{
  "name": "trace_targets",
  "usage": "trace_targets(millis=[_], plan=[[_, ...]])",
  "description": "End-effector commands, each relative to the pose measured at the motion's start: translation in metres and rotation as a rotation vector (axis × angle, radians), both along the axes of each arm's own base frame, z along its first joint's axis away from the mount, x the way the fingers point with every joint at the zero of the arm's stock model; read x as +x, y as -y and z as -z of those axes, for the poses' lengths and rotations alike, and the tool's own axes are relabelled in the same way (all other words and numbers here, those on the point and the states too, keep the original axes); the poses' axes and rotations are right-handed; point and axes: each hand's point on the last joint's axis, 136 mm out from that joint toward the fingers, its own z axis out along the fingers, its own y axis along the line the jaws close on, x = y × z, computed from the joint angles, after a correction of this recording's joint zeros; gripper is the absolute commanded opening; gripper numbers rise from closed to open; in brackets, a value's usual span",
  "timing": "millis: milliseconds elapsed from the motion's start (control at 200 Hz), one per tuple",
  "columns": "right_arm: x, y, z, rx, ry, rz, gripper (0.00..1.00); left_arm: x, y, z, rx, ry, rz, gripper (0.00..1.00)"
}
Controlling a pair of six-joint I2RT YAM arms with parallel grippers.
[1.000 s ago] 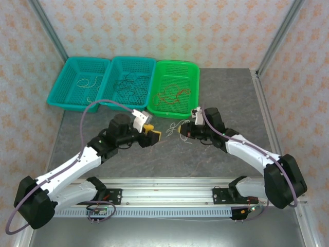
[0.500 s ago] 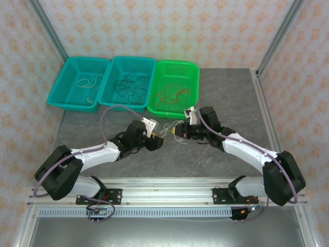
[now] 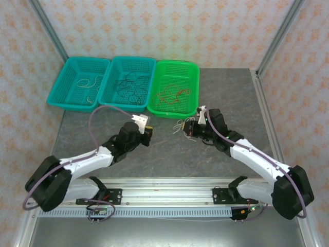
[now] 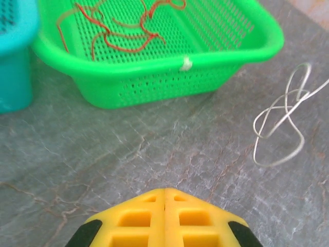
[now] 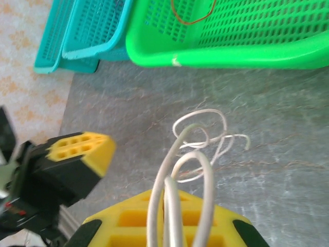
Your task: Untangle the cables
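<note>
Table: you have a grey stone-patterned top under both arms, whose bases sit at its near edge.
Left gripper: your left gripper hangs low over bare table near the middle. Its yellow fingers are pressed together with nothing between them.
Right gripper: your right gripper points toward the left one across a small gap. Its fingers pinch the pale cable, whose strands run out between the tips.
Pale cable: the pale cable rises from that pinch. It curls into several tangled loops just ahead of the right gripper, above the table and short of the baskets. From the left wrist you see the same loops off to the right, well clear of the left fingers.
Green basket: the green basket sits at the far side, rightmost of three in a row. Red-orange cables lie loosely coiled inside it.
Middle teal basket: the middle teal basket touches the green one and holds dark cables.
Left teal basket: the left teal basket holds thin pale strands.
</note>
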Motion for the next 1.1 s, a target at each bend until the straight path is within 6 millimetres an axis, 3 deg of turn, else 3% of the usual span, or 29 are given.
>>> trace_targets(millis=[0, 110, 210, 310, 490, 581, 666, 801, 966, 1091], plan=[[-0.004, -0.006, -0.009, 0.023, 0.055, -0.062, 0.00, -0.020, 0.011, -0.007, 0.019, 0.027, 0.163, 0.01], [-0.013, -0.019, -0.019, 0.058, 0.069, -0.163, 0.00, -0.041, 0.044, -0.036, -0.118, 0.073, 0.358, 0.26], [-0.019, -0.027, -0.028, 0.083, 0.078, -0.232, 0.00, -0.046, 0.063, -0.045, -0.151, 0.068, 0.444, 0.60], [-0.024, -0.036, -0.036, 0.114, 0.069, -0.287, 0.00, -0.038, 0.071, -0.043, -0.123, 0.063, 0.457, 0.64], [-0.049, -0.058, -0.055, 0.218, 0.063, -0.450, 0.00, -0.011, 0.066, -0.027, -0.033, 0.106, 0.368, 0.65], [-0.056, -0.062, -0.061, 0.252, 0.057, -0.479, 0.00, -0.002, 0.070, -0.015, -0.025, 0.086, 0.352, 0.59], [-0.058, -0.062, -0.062, 0.259, 0.050, -0.483, 0.00, 0.003, 0.077, -0.016, -0.078, 0.084, 0.346, 0.47], [-0.052, -0.051, -0.055, 0.185, 0.067, -0.411, 0.00, 0.012, 0.072, -0.019, -0.093, 0.096, 0.281, 0.00], [-0.033, -0.019, -0.039, 0.012, 0.104, -0.227, 0.00, 0.019, 0.039, -0.010, 0.012, 0.080, 0.124, 0.00], [-0.005, 0.036, -0.015, -0.184, 0.103, 0.059, 0.01, 0.022, -0.009, 0.005, 0.134, 0.046, -0.087, 0.00]])
